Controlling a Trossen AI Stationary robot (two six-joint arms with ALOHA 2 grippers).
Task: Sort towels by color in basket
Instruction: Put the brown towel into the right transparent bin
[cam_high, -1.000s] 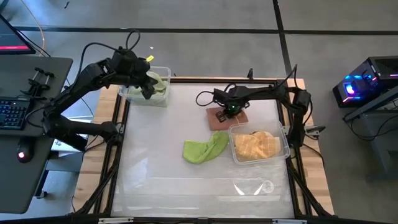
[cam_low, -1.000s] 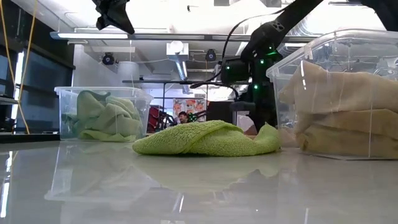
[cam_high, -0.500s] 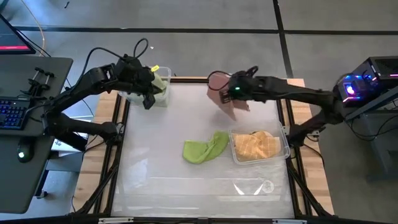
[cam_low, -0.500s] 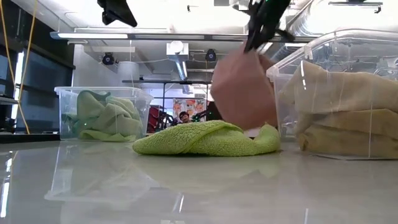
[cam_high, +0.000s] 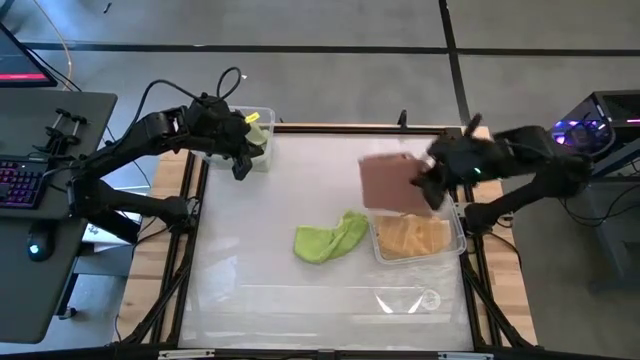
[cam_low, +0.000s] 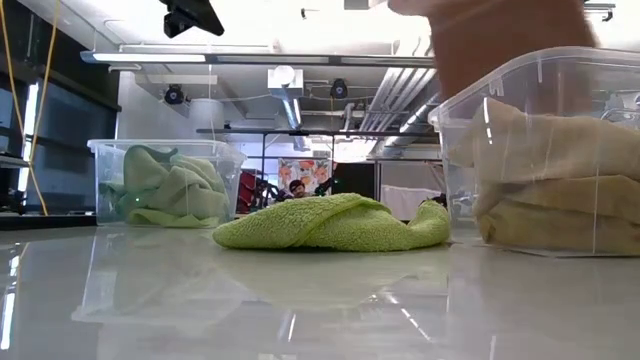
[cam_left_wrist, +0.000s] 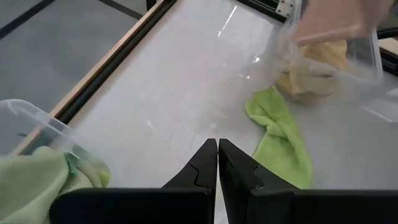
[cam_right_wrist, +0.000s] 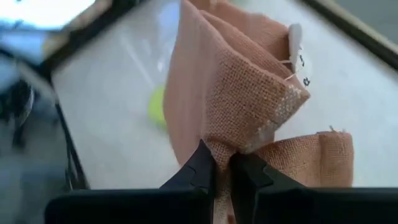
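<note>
Right tool (cam_high: 432, 187) swung rightward, pink towel (cam_high: 392, 183) pinched, hanging over yellow-towel bin (cam_high: 458, 240)

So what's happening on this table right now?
The right gripper is shut on a salmon pink towel, carrying it in the air beside the clear bin of yellow towels. The left gripper is shut and empty, hanging near the bin of green towels at the table's far left corner. One lime green towel lies loose mid-table, not yet sorted.
</note>
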